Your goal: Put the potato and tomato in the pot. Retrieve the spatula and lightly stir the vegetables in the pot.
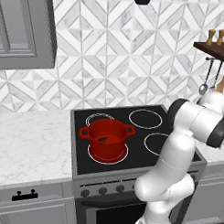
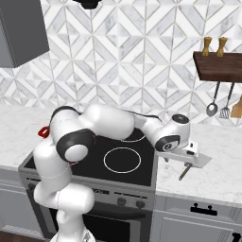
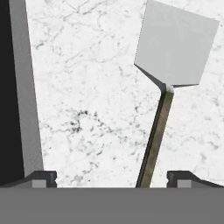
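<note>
Red pot (image 1: 107, 139) sits on the front-left burner of the black stovetop (image 1: 131, 142) in the left base view. In the right base view, the spatula (image 2: 191, 163) lies on the marble counter (image 2: 208, 177) right of the stove, under my hand. In the hand view, my gripper (image 3: 113, 178) is spread wide, its tips straddling the spatula's dark handle without touching it.

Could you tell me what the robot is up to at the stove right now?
The arm has swung to the right of the stove, where the spatula lies flat on the marble counter. The gripper hangs over it, fingers open on either side of the dark handle, not yet closed. The red pot sits on the front left burner with something dark inside; what it is I cannot tell.
</note>
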